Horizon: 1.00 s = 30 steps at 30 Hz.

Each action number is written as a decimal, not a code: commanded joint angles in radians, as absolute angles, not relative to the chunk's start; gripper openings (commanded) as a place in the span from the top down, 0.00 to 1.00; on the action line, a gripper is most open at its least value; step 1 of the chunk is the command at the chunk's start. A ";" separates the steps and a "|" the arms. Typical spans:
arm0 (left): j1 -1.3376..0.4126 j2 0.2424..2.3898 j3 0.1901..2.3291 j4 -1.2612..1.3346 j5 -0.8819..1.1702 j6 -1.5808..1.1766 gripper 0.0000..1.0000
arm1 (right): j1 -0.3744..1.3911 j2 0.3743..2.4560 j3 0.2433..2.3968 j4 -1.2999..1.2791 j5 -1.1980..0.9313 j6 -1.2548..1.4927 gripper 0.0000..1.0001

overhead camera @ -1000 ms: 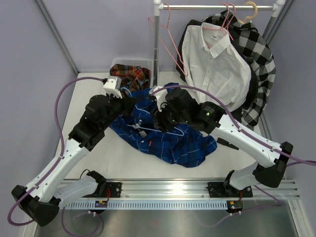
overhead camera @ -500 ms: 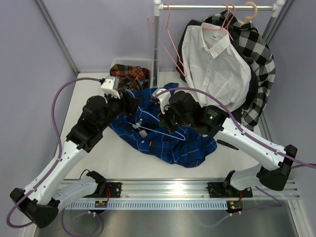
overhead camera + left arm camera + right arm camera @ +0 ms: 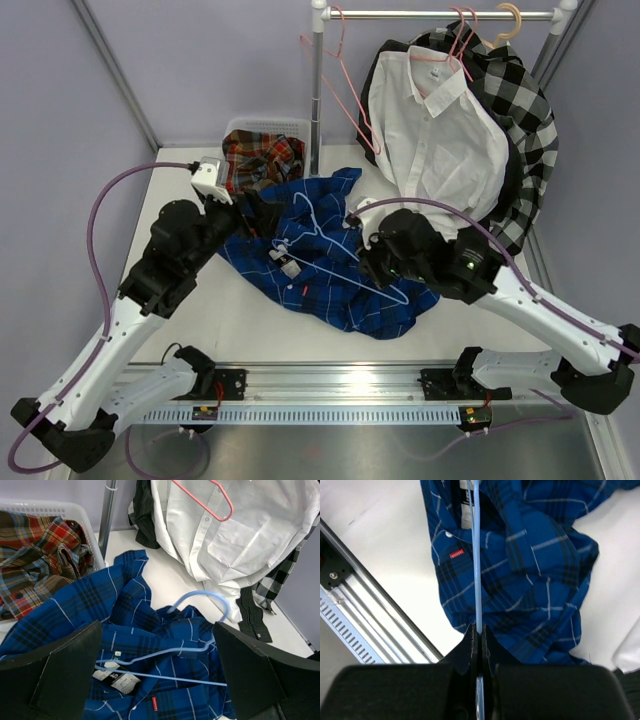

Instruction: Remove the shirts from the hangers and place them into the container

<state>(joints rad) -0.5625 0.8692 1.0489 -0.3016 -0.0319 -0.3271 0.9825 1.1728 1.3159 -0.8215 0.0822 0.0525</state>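
The royal blue shirt (image 3: pixel 335 285) lies crumpled on the table, with its collar label showing in the left wrist view (image 3: pixel 130 605). A light blue hanger (image 3: pixel 318 228) is held in the air above it. My right gripper (image 3: pixel 368 262) is shut on that hanger's thin wire (image 3: pixel 477 580), and the jaws (image 3: pixel 479 632) pinch it with no gap. My left gripper (image 3: pixel 262 215) stands wide open over the shirt's collar end with nothing between its fingers (image 3: pixel 65 670). The hanger (image 3: pixel 165 652) is below them. The plaid shirt (image 3: pixel 262 158) sits in the white container (image 3: pixel 262 127).
A white shirt (image 3: pixel 435 140) and a black-and-white checked shirt (image 3: pixel 525 100) hang on pink and tan hangers from the rail at the back right. An empty pink hanger (image 3: pixel 345 95) dangles beside the upright pole (image 3: pixel 317 90). The metal base rail (image 3: pixel 355 610) runs along the near edge.
My left gripper has opened and stayed nearly in place. My right gripper has shut on the light blue hanger and pulled it toward the right and the near side.
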 commanded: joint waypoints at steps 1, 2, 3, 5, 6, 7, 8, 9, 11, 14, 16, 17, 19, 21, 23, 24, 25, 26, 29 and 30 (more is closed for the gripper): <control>-0.560 0.818 1.072 -0.279 -0.075 -0.285 0.01 | 0.991 1.044 1.292 -0.899 0.178 0.100 1.00; -0.560 0.810 1.071 -0.279 -0.090 -0.279 0.01 | 0.991 1.020 1.290 -0.914 0.225 0.109 1.00; -0.560 0.805 1.069 -0.278 -0.127 -0.273 0.01 | 0.991 1.002 1.293 -0.929 0.248 0.115 1.00; -0.560 0.792 1.063 -0.281 -0.188 -0.256 0.01 | 0.991 0.939 1.316 -0.975 0.309 0.133 1.00; -0.560 0.788 1.063 -0.282 -0.213 -0.252 0.01 | 0.991 0.921 1.325 -0.988 0.325 0.144 1.00; -0.560 0.788 1.063 -0.291 -0.234 -0.245 0.01 | 0.991 0.899 1.336 -1.002 0.345 0.147 1.00; -0.560 0.788 1.065 -0.296 -0.277 -0.244 0.01 | 0.991 0.862 1.363 -1.006 0.389 0.153 1.00; -0.560 0.792 1.066 -0.301 -0.297 -0.242 0.01 | 0.991 0.850 1.379 -1.014 0.412 0.158 1.00; -0.560 0.790 1.068 -0.310 -0.339 -0.242 0.01 | 0.991 0.821 1.434 -1.029 0.490 0.160 1.00; -0.560 0.787 1.066 -0.310 -0.356 -0.239 0.01 | 0.991 0.789 1.501 -1.034 0.581 0.160 1.00; -0.560 0.787 1.065 -0.311 -0.362 -0.238 0.01 | 0.991 0.752 1.523 -0.996 0.613 0.143 1.00; -0.560 0.785 1.065 -0.311 -0.365 -0.236 0.01 | 0.991 0.735 1.532 -0.971 0.620 0.132 1.00; -0.560 0.790 1.065 -0.310 -0.365 -0.235 0.01 | 0.991 0.701 1.539 -0.890 0.630 0.089 1.00; -0.560 0.793 1.065 -0.310 -0.359 -0.235 0.01 | 0.991 0.696 1.558 -0.853 0.669 0.055 1.00; -0.560 0.798 1.065 -0.311 -0.356 -0.236 0.01 | 0.991 0.725 1.591 -0.821 0.715 0.035 1.00; -0.560 0.799 1.063 -0.311 -0.356 -0.236 0.01 | 0.991 0.741 1.603 -0.815 0.727 0.019 1.00; -0.560 0.799 1.063 -0.311 -0.356 -0.235 0.01 | 0.991 0.783 1.615 -0.810 0.745 0.011 1.00; -0.560 0.798 1.063 -0.310 -0.357 -0.235 0.01 | 0.991 0.805 1.637 -0.805 0.774 0.006 1.00; -0.560 0.796 1.062 -0.311 -0.362 -0.232 0.01 | 0.988 0.876 1.649 -0.740 0.831 -0.052 1.00; -0.560 0.796 1.062 -0.310 -0.362 -0.232 0.01 | 0.982 0.891 1.655 -0.726 0.830 -0.075 1.00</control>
<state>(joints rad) -0.5625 0.7959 1.0489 -0.3485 -0.3313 -0.2466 0.9855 0.8108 1.6424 -0.8185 0.7437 0.0051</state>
